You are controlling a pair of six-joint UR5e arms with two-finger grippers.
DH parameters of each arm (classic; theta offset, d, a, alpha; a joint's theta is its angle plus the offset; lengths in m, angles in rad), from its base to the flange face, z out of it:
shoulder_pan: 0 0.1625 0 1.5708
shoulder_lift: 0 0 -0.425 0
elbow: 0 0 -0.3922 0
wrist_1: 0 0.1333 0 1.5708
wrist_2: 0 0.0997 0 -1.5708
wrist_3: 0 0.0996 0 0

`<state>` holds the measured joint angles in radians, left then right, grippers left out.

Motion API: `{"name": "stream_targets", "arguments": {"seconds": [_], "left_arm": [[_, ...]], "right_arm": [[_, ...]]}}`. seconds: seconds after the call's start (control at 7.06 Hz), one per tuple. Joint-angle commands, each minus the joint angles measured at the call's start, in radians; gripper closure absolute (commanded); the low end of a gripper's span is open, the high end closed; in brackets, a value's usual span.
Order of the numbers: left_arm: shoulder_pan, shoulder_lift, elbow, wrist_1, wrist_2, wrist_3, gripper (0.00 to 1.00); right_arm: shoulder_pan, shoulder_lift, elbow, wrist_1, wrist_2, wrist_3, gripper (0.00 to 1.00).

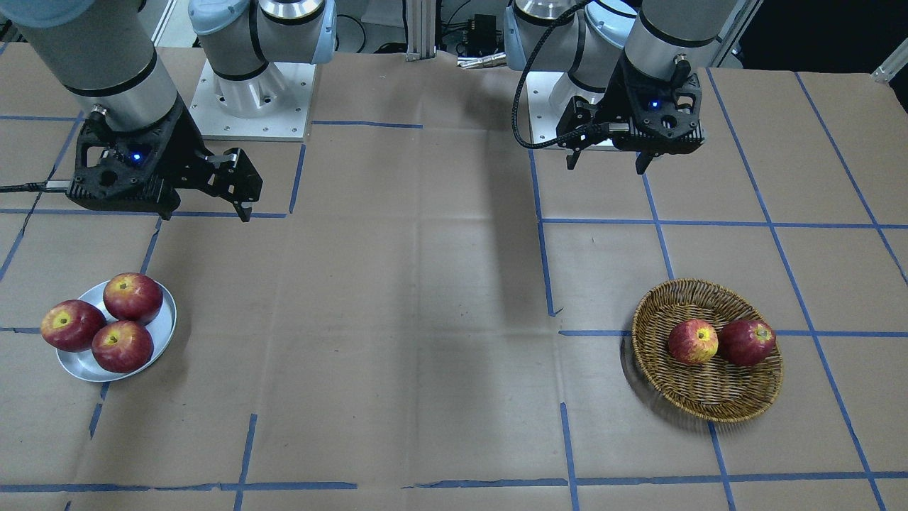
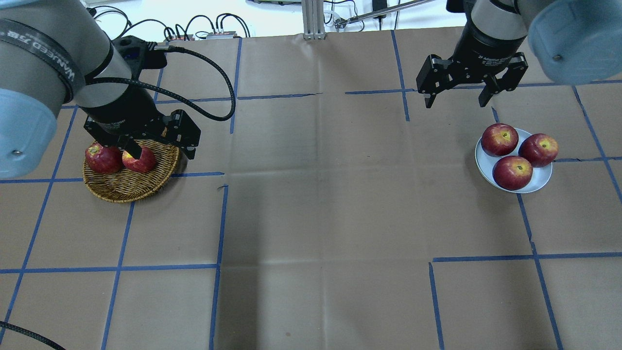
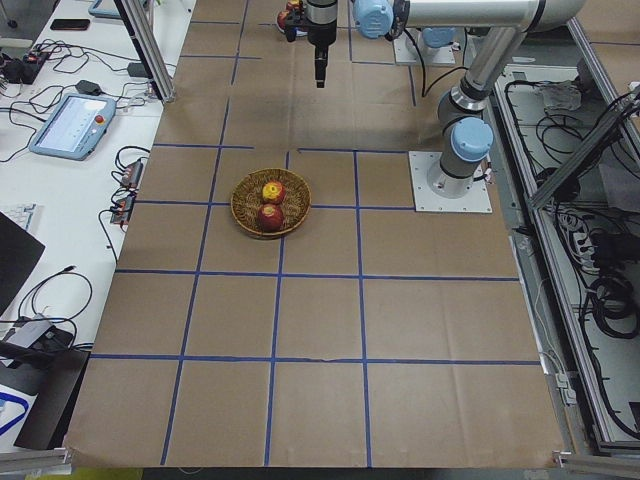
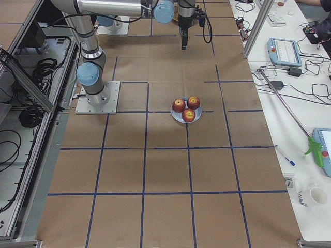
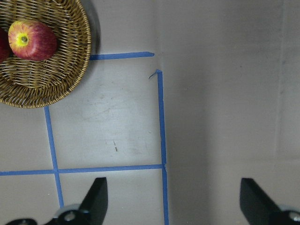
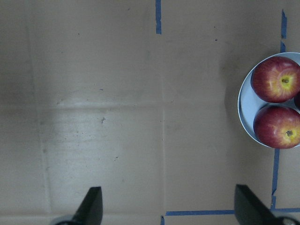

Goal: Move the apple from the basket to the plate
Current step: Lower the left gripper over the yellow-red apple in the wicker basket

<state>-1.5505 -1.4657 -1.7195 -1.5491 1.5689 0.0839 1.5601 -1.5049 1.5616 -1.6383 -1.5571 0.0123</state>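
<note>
The streaked red-and-yellow apple (image 1: 693,341) lies in the wicker basket (image 1: 709,404) beside a darker red apple (image 1: 747,342). It also shows in the overhead view (image 2: 143,163) and the left wrist view (image 5: 32,40). The white plate (image 1: 164,328) holds three red apples (image 1: 133,297). My left gripper (image 1: 606,163) is open and empty, held high above the table near the basket (image 2: 129,187); the overhead view shows the left gripper (image 2: 161,151) over the basket's rim. My right gripper (image 2: 455,102) is open and empty, high up and behind the plate (image 2: 537,182).
The table is covered in brown paper with a blue tape grid. The two arm bases stand at the robot's edge of the table (image 1: 252,106). Basket and plate sit far apart at opposite ends. Tablets and cables lie on side benches (image 3: 70,125).
</note>
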Motion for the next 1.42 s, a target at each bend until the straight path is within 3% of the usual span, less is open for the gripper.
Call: {"name": "stream_targets", "arguments": {"seconds": [0.0, 0.57, 0.99, 1.28], "left_arm": [[0.042, -0.010, -0.009, 0.014, 0.002, 0.094, 0.01], [0.215, -0.004, -0.044, 0.017, 0.007, 0.275, 0.01], [0.276, -0.071, -0.126, 0.237, 0.017, 0.390, 0.01], [0.306, -0.117, -0.127, 0.245, 0.014, 0.398, 0.01]], "right_arm": [[0.002, -0.001, -0.002, 0.000, 0.002, 0.000, 0.00], [0.002, -0.002, -0.002, 0.000, 0.000, 0.000, 0.00], [0.002, -0.002, -0.002, 0.000, 0.000, 0.000, 0.00], [0.002, -0.002, -0.002, 0.000, 0.002, 0.000, 0.00]]}}
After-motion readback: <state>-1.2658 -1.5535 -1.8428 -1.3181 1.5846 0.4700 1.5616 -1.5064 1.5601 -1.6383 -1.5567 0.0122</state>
